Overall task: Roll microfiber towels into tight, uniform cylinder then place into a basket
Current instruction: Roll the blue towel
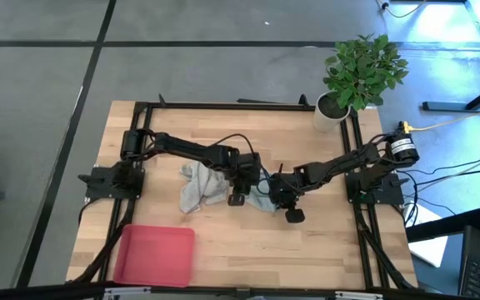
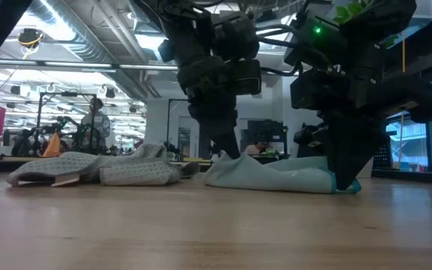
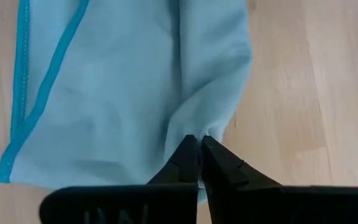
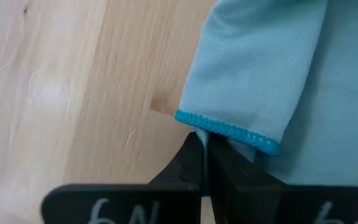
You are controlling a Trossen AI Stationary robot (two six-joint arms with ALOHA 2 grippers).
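Wooden table (image 1: 323, 250) holds an empty pink-red basket (image 1: 155, 255); both tools pinch the blue-teal towel (image 3: 129, 93)

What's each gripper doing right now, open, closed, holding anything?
Left gripper: closed, pinching the edge of the pale blue towel.
Right gripper: closed, pinching the same towel at its stitched hem.

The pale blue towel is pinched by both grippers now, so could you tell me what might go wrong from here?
Both grips are thin: the left gripper and right gripper pinch only the pale blue towel's edge, so it may slip free. The grey towel lies bunched beside it and could get dragged along.
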